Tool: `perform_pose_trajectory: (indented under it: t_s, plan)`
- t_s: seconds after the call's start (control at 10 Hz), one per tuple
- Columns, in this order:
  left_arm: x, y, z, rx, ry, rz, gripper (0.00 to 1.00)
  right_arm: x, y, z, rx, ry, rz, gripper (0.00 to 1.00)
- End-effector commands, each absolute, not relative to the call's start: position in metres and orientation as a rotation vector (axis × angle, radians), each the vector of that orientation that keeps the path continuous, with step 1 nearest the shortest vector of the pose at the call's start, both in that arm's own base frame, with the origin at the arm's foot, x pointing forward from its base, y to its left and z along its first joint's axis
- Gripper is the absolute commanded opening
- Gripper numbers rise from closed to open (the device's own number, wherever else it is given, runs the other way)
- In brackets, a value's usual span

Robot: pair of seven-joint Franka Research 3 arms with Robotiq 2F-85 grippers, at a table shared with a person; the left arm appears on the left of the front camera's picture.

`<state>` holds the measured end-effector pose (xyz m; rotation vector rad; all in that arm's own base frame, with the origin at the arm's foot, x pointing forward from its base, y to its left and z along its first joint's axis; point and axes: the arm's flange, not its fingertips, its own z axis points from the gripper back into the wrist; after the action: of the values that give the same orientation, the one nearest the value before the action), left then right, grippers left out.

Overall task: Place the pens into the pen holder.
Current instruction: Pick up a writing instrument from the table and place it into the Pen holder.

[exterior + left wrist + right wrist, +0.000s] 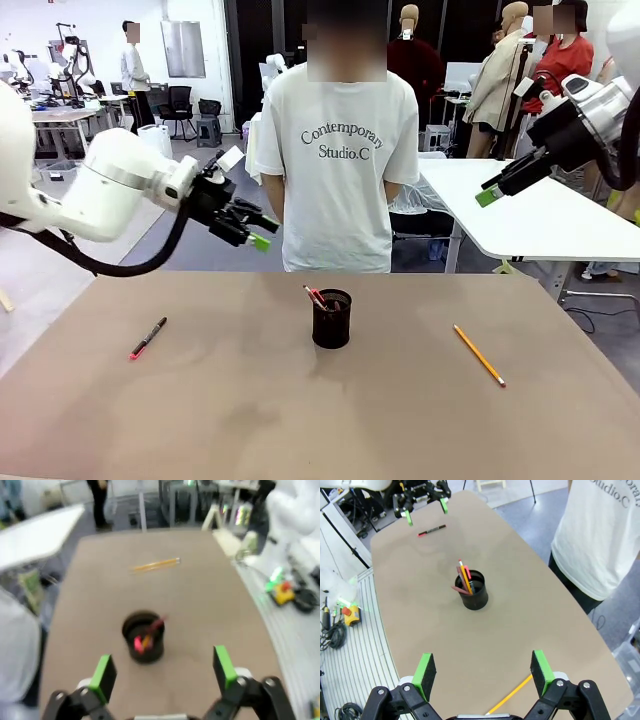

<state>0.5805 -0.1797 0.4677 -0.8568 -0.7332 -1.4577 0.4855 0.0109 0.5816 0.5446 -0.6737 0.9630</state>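
Note:
The black mesh pen holder (332, 320) (144, 639) (473, 597) stands upright mid-table with a few sticks (464, 577) in it, among them a dark red-brown one. A black pen with pink-red ends (148, 338) (432, 530) lies flat on the table's left part. A yellow-orange pencil (478, 354) (155, 565) (512, 696) lies on the right part. My left gripper (258, 227) (164, 669) (425, 507) hangs open and empty above the far left of the table. My right gripper (495, 188) (483, 667) is open and empty, high off the far right.
A person in a white T-shirt (340, 150) stands at the table's far edge behind the holder. A white table (540, 215) stands behind on the right. The brown tabletop (250, 400) is bare between pen, holder and pencil.

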Motion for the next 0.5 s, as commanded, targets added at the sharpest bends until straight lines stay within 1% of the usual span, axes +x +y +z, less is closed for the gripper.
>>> perform_pose_trajectory:
  t_s: [0.0, 0.3, 0.4]
  plan:
    - [0.570, -0.161, 0.480, -0.772, -0.535, -1.375, 1.00, 0.486, 0.012, 0.583, 0.560, -0.683, 0.960, 1.00]
    - [0.560, -0.135, 0.497, -0.698, -0.381, -1.282, 1.00, 0.486, 0.012, 0.583, 0.560, -0.683, 0.960, 1.00]
    - [0.552, -0.127, 0.500, -0.657, -0.302, -1.240, 1.00, 0.486, 0.012, 0.583, 0.560, -0.683, 0.960, 1.00]
